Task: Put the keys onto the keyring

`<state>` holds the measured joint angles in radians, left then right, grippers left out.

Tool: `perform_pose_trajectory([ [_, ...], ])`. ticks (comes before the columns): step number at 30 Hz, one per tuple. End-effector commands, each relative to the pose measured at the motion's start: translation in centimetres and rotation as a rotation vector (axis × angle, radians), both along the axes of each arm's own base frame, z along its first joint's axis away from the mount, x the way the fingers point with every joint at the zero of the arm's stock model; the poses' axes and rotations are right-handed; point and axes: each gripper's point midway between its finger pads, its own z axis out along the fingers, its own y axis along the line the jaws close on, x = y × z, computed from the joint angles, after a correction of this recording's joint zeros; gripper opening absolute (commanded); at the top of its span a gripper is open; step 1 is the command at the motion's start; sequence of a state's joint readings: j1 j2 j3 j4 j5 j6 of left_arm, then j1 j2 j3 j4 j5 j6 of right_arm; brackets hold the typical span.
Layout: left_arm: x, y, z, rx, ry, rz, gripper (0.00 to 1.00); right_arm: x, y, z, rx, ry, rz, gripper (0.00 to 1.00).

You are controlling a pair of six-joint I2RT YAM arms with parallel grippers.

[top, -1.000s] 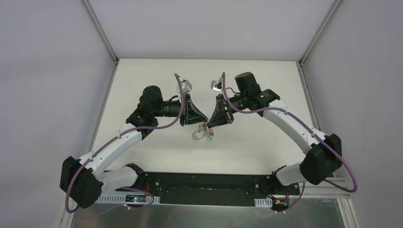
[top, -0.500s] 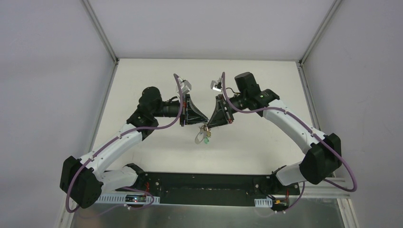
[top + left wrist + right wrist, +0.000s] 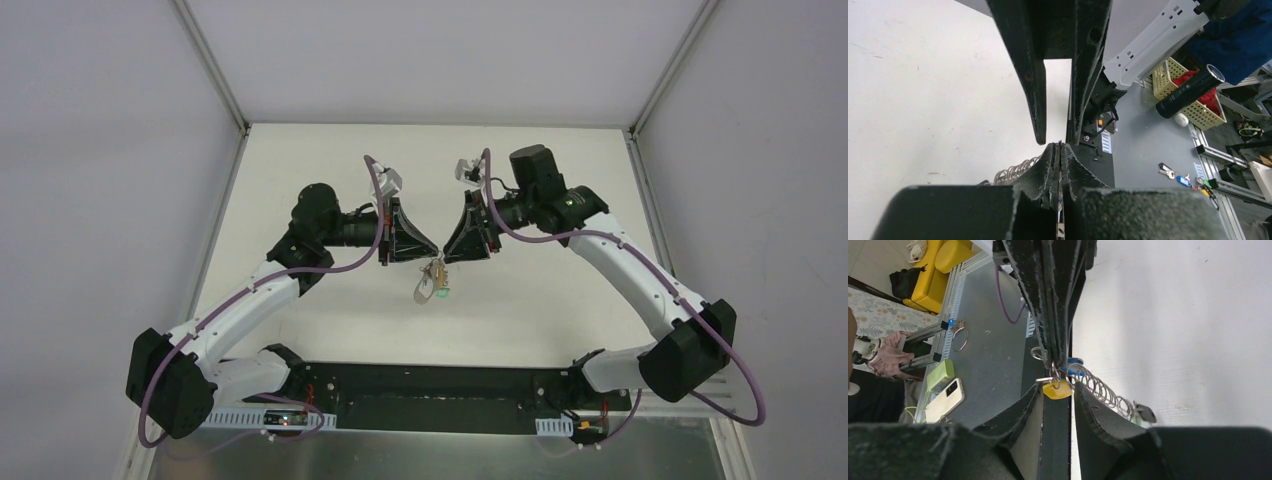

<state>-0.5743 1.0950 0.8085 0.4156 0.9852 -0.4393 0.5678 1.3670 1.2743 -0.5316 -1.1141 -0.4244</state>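
My left gripper [image 3: 433,256] is shut on the top of the keyring [image 3: 422,287], a silver wire loop hanging below it above the table. In the left wrist view its fingertips [image 3: 1059,146] are pressed together on thin metal, with the keyring's coil [image 3: 1015,170] beside them. My right gripper [image 3: 447,256] faces it tip to tip and is open. In the right wrist view the yellow key [image 3: 1057,390] hangs between its spread fingers without touching them. A blue key [image 3: 1074,361] and a black key [image 3: 1146,413] hang on the coil [image 3: 1100,387]. A green key [image 3: 441,293] dangles lowest.
The black base rail [image 3: 430,385] runs along the near edge. White walls close in the table. Off the table lie a phone [image 3: 945,400], a yellow basket [image 3: 1193,100], a black flashlight [image 3: 1190,90] and loose keys [image 3: 1168,171].
My right arm has moved slightly up and to the right, and its fingers have opened around the yellow key. The keyring still hangs from my left gripper, which has hardly moved.
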Motion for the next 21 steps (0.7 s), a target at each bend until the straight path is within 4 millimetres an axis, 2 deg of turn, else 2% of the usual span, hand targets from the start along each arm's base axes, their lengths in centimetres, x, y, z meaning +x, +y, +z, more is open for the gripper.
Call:
perform_pose_trajectory([
  [1, 0.3, 0.1, 2.0, -0.055, -0.056, 0.018, 0.0, -0.2, -0.1, 3.0, 0.058, -0.094, 0.016, 0.32],
  [5, 0.6, 0.1, 1.8, -0.052, -0.046, 0.032, 0.0, -0.3, 0.1, 3.1, 0.069, -0.071, 0.033, 0.31],
  [21, 1.0, -0.1, 1.7, -0.055, -0.031, 0.044, 0.0, -0.2, 1.1, 1.7, 0.038, -0.039, 0.037, 0.26],
])
